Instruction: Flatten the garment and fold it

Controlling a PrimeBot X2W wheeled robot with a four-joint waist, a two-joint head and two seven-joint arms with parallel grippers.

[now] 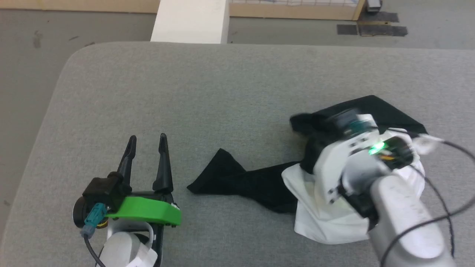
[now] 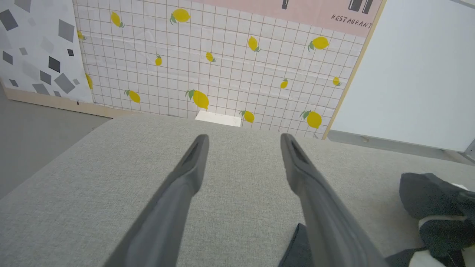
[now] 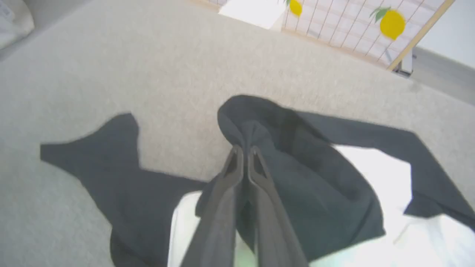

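Note:
The garment [image 1: 319, 215] lies crumpled at the right of the grey cushion, white body bunched up and black sleeves spread out. One black sleeve [image 1: 237, 181] stretches left toward my left gripper [image 1: 147, 140], which stands open over bare cushion [image 2: 243, 142] with nothing between its fingers. My right gripper [image 3: 243, 151] is shut on a fold of black sleeve fabric [image 3: 297, 178], with the white body [image 3: 374, 167] just behind it. In the head view my right wrist covers the middle of the garment. The garment's black edge [image 2: 426, 193] shows at the far right of the left wrist view.
The grey cushioned surface [image 1: 207, 96] has a rounded far-left corner, with grey floor [image 1: 33, 55] beyond it. A white block [image 1: 191, 20] stands behind the far edge. A lemon-print grid wall [image 2: 222, 59] rises at the back.

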